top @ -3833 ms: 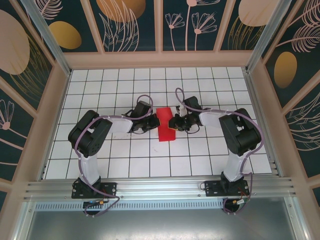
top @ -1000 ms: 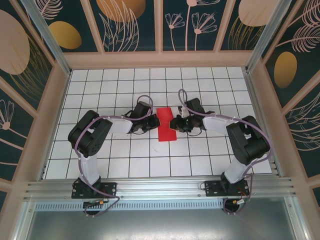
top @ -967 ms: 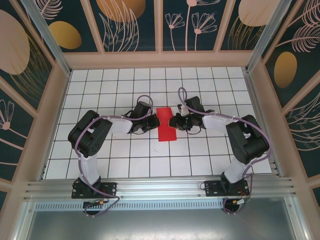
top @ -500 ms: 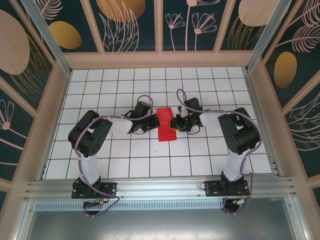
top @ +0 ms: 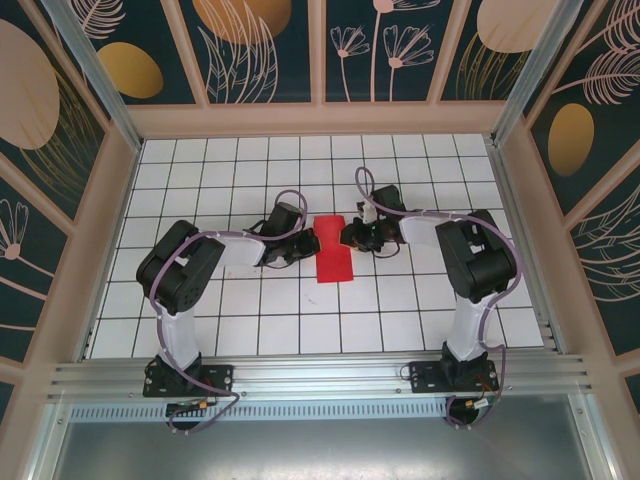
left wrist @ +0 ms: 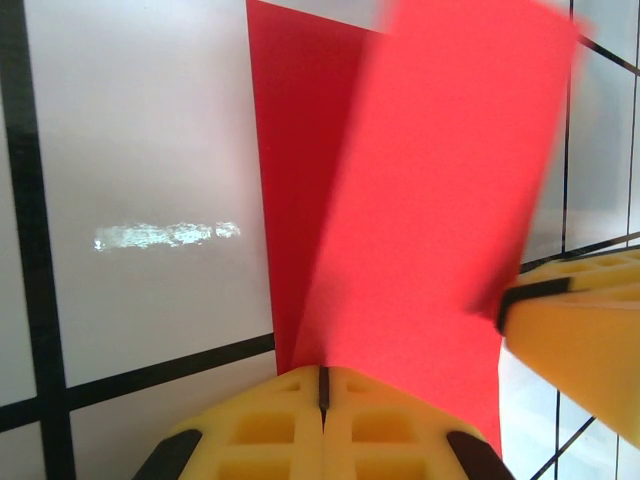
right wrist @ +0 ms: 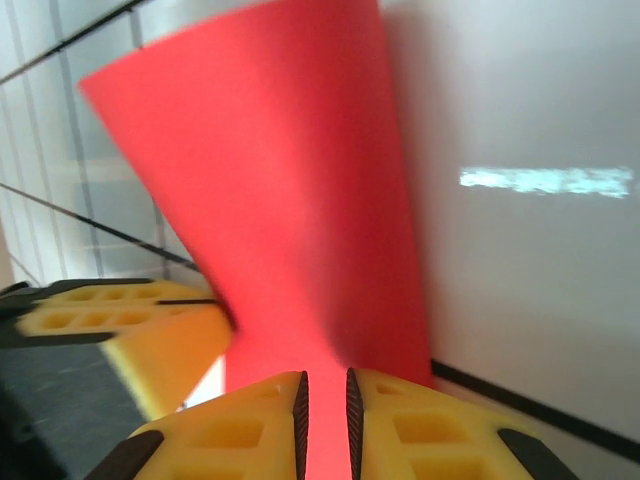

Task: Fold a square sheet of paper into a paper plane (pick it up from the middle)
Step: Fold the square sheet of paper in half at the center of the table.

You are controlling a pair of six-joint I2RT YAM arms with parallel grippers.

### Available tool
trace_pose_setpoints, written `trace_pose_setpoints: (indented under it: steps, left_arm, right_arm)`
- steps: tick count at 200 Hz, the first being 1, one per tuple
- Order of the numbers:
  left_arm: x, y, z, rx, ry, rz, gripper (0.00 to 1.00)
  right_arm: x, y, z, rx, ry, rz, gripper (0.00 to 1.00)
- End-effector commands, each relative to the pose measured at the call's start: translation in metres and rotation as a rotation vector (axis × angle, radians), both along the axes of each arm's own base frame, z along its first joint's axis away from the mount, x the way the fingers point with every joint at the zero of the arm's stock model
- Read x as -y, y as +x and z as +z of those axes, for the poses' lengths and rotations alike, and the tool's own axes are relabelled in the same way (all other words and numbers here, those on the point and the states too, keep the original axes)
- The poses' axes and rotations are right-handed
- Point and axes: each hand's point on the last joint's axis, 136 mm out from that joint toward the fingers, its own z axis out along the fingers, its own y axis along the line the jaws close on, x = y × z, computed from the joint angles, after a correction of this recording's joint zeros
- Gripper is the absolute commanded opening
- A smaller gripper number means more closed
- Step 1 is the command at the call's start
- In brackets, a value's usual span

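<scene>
Left jaws clamp one side of the folded red paper (top: 333,252); right jaws are part open at the opposite side.

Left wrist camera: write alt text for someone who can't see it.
A folded sheet of bright red paper, pinched at the bottom by the shut yellow left gripper, fans out over a white gridded table. The right gripper touches its right edge.
</scene>
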Motion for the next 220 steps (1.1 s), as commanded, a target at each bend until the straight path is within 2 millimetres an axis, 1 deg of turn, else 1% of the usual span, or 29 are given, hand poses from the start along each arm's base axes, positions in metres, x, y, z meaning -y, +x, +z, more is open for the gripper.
trace_pose_setpoints:
  steps: [1, 14, 24, 38, 56, 67, 75, 83, 112, 141, 153, 163, 175, 202, 220]
  left_arm:
    - [-0.031, -0.035, -0.059, -0.165, 0.173, 0.001, 0.00]
    - [-0.031, -0.036, -0.059, -0.162, 0.172, 0.004, 0.00]
    - [-0.032, -0.036, -0.059, -0.160, 0.171, 0.007, 0.00]
    - [-0.033, -0.037, -0.060, -0.162, 0.175, 0.003, 0.00]
    - [-0.035, -0.039, -0.061, -0.162, 0.182, 0.003, 0.00]
    - [-0.034, -0.038, -0.062, -0.162, 0.181, 0.000, 0.00]
    - [-0.033, -0.038, -0.062, -0.163, 0.179, 0.000, 0.00]
    - [-0.033, -0.038, -0.062, -0.164, 0.179, 0.001, 0.00]
    - [-0.034, -0.037, -0.062, -0.167, 0.180, 0.009, 0.00]
    - [-0.032, -0.035, -0.060, -0.166, 0.179, 0.012, 0.00]
    - [-0.032, -0.035, -0.061, -0.168, 0.181, 0.013, 0.00]
    - [-0.032, -0.035, -0.062, -0.171, 0.180, 0.014, 0.00]
    - [-0.032, -0.035, -0.063, -0.171, 0.184, 0.011, 0.00]
    - [-0.032, -0.035, -0.063, -0.172, 0.185, 0.006, 0.00]
    - [-0.033, -0.036, -0.063, -0.172, 0.190, 0.003, 0.00]
  right_arm:
    - [0.005, -0.007, -0.018, -0.039, -0.022, 0.002, 0.21]
    - [0.007, -0.008, -0.022, -0.050, -0.040, -0.004, 0.21]
    - [0.006, -0.007, -0.018, -0.047, -0.038, -0.005, 0.21]
    - [0.002, -0.001, -0.003, -0.018, -0.019, 0.002, 0.21]
    - [-0.004, 0.013, 0.020, 0.041, 0.001, 0.012, 0.21]
    - [-0.007, 0.021, 0.028, 0.060, 0.017, 0.018, 0.21]
    - [-0.008, 0.025, 0.028, 0.061, 0.026, 0.018, 0.21]
    - [-0.009, 0.029, 0.025, 0.057, 0.024, 0.016, 0.21]
    - [-0.008, 0.034, 0.003, 0.021, 0.001, 0.011, 0.21]
    - [-0.001, 0.028, -0.021, -0.020, -0.031, -0.004, 0.21]
    - [0.003, 0.026, -0.028, -0.033, -0.047, -0.009, 0.21]
    - [0.004, 0.026, -0.028, -0.036, -0.052, -0.010, 0.21]
    - [0.004, 0.027, -0.023, -0.029, -0.046, -0.010, 0.21]
    - [-0.003, 0.043, 0.008, 0.031, 0.010, -0.004, 0.21]
    - [-0.006, 0.054, 0.020, 0.057, 0.028, -0.001, 0.21]
